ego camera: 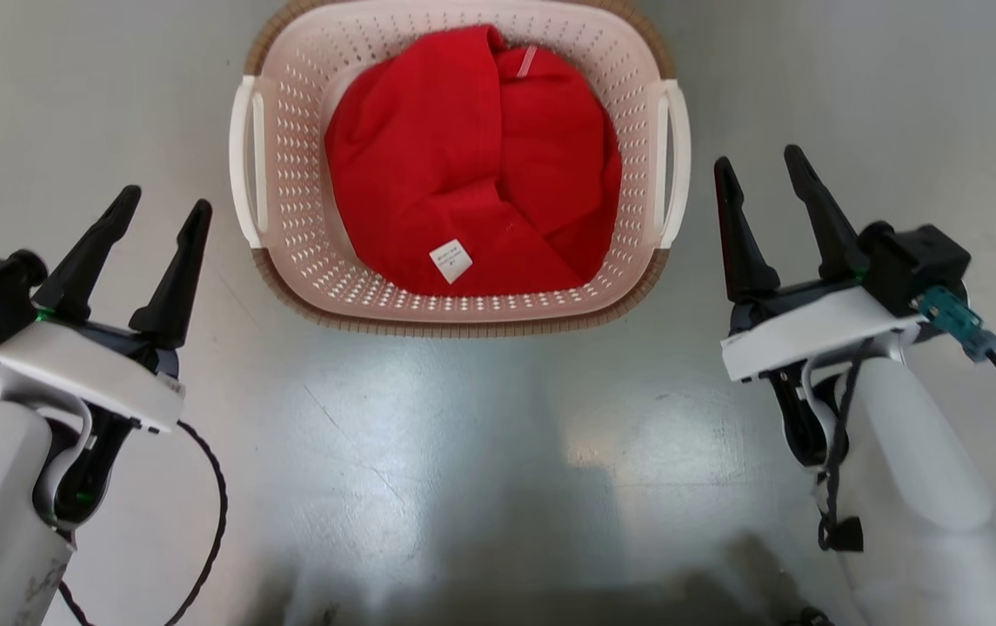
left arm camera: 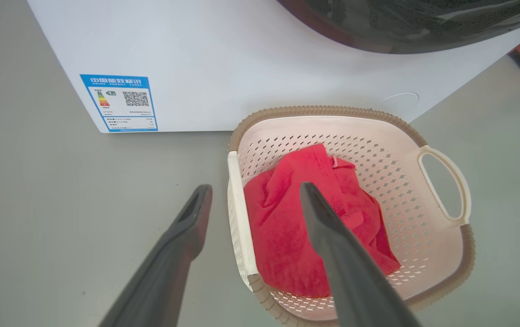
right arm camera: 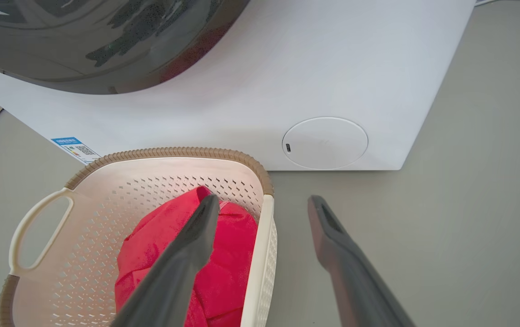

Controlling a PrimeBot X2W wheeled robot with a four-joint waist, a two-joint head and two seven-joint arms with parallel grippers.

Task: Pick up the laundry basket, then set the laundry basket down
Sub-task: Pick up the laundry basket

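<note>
My left gripper (ego camera: pixel 165 200) and right gripper (ego camera: pixel 758 158) are wide open, empty, flanking the laundry basket (ego camera: pixel 463 320). I'd close on both handles (ego camera: pixel 244 165) evenly so it lifts level.

A red garment (ego camera: pixel 463 165) is lying crumpled, showing a small white tag (ego camera: pixel 451 261). A white washing machine (left arm camera: pixel 241 59) is standing on the grey floor (ego camera: pixel 480 452), carrying a blue energy label (left arm camera: pixel 120 103) at one lower corner and a round cover (right arm camera: pixel 325 143) at the other, its dark glass door (right arm camera: pixel 82 41) curving above.
</note>
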